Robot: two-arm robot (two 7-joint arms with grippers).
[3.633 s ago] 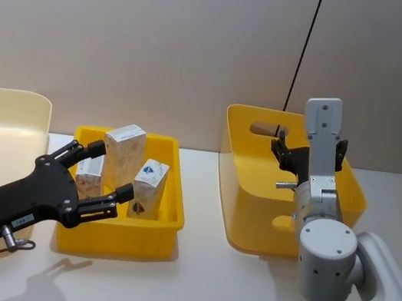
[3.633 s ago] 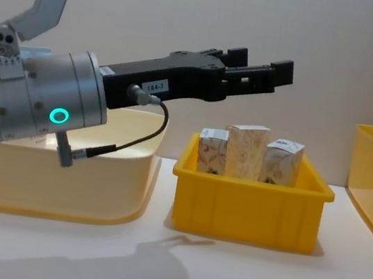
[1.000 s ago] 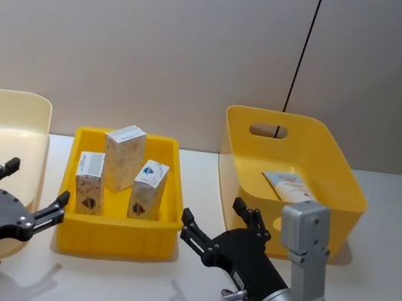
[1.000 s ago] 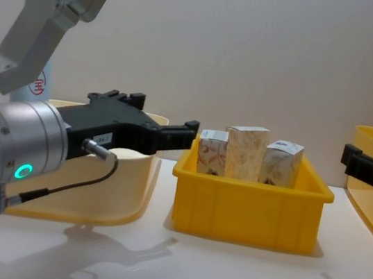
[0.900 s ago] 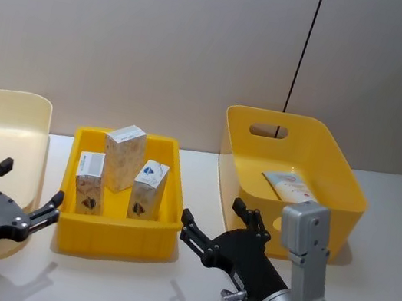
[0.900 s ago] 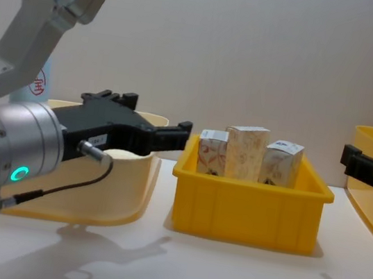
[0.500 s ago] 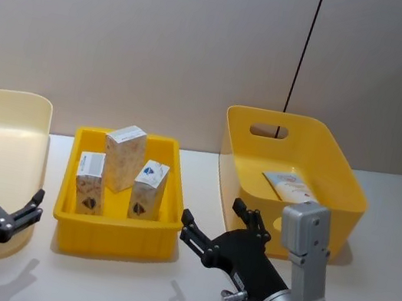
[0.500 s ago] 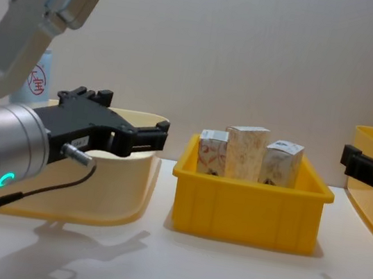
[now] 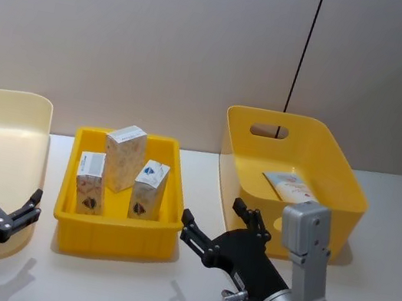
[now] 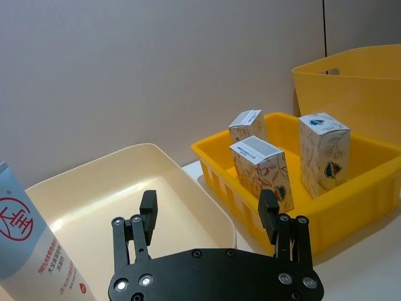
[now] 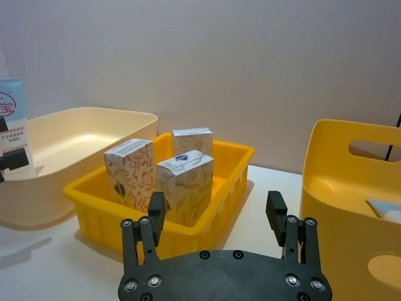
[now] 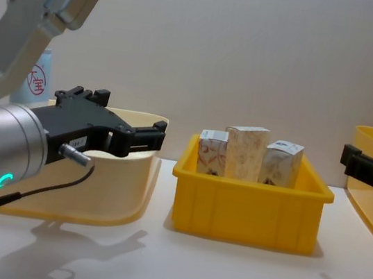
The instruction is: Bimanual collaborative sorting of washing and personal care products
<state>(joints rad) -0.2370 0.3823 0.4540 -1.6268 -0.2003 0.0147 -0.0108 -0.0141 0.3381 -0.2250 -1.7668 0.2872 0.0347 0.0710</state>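
- Three printed cardboard cartons [image 9: 123, 156] stand upright in the glossy yellow tray [image 9: 115, 241]; a soft tube [image 9: 288, 186] lies flat in the handled yellow tub [image 9: 308, 138].
- The left hand [image 9: 8, 181], spread wide and empty, has drawn back from the tray to the cream bin [image 9: 3, 123].
- The right hand [image 9: 214, 210], equally open and empty, has left the tub for the counter [image 9: 123, 285].
- The left wrist view catches a second tube [image 10: 28, 251] standing at the cream bin's end.

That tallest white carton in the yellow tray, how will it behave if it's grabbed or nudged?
The tallest carton looks like thin printed card, so probably light and dentable under a squeeze. Standing tall on a narrow base, it would likely tip toward the shorter carton or the tray wall if pushed high.
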